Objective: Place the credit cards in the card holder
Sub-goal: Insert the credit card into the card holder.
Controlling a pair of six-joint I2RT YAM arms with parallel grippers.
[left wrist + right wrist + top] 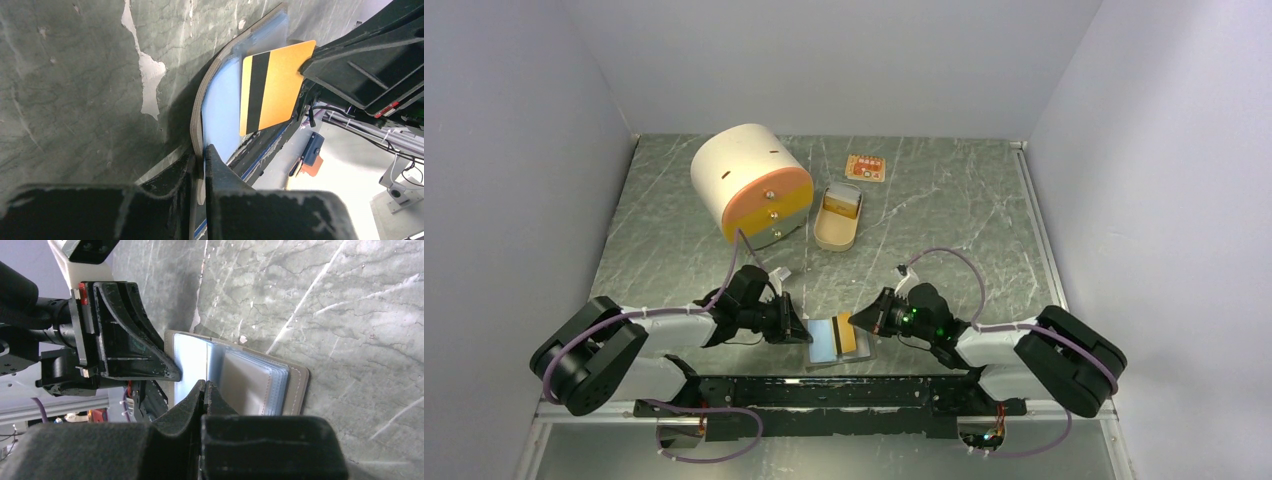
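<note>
Left pincer (200,155): clamped shut on card holder (250,382) cover, propping it open
Right pincer (205,385): nipped shut on gold card (272,87), over card holder
Left to do: gold card still outside, no card clearly seated

Overhead looks down; both close wrist views share the card holder (250,382).

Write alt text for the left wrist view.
The left gripper pinches the edge of the open card holder, while the right gripper holds a gold-orange card with a black stripe over its pale blue inside; the green-grey marbled table lies behind.
</note>
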